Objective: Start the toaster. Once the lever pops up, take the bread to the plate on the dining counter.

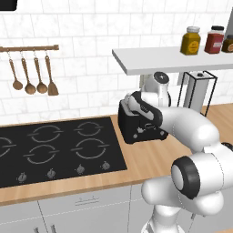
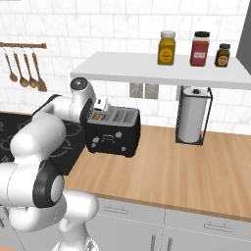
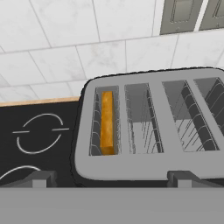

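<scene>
Hand view: my pincer, jaws wide apart, hangs above one toaster; four slots, one bread slice.

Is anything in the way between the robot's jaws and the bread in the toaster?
Nothing visible. The gripper hangs open above the toaster, and the bread stands in the leftmost slot of the hand view with bare space above it.
</scene>
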Robot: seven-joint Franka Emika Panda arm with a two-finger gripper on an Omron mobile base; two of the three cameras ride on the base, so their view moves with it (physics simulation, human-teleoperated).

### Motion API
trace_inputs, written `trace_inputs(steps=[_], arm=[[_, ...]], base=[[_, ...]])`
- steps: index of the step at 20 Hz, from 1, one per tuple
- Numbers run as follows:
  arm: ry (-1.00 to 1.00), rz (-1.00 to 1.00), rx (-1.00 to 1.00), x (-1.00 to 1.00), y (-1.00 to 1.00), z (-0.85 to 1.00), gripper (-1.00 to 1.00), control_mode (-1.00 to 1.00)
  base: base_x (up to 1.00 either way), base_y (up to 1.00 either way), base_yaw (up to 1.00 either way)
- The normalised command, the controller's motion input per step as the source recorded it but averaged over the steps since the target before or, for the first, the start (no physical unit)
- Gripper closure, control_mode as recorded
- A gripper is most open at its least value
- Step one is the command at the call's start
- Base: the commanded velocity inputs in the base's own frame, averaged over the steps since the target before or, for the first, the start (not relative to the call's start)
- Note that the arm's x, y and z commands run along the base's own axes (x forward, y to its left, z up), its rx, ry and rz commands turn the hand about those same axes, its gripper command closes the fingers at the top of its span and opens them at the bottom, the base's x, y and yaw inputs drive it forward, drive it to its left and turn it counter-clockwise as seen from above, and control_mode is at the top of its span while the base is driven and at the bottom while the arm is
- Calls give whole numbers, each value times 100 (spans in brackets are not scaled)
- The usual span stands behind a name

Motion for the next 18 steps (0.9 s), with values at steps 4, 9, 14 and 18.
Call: trace_inputs(steps=[4, 9, 14, 18], arm=[[0, 0, 0, 0, 0, 0, -100, -100], [0, 0, 0, 0, 0, 0, -100, -100], [0, 0, 0, 0, 0, 0, -100, -100], [0, 0, 0, 0, 0, 0, -100, -100]], base=[[0, 0, 0], [0, 0, 0], [0, 0, 0], [0, 0, 0]])
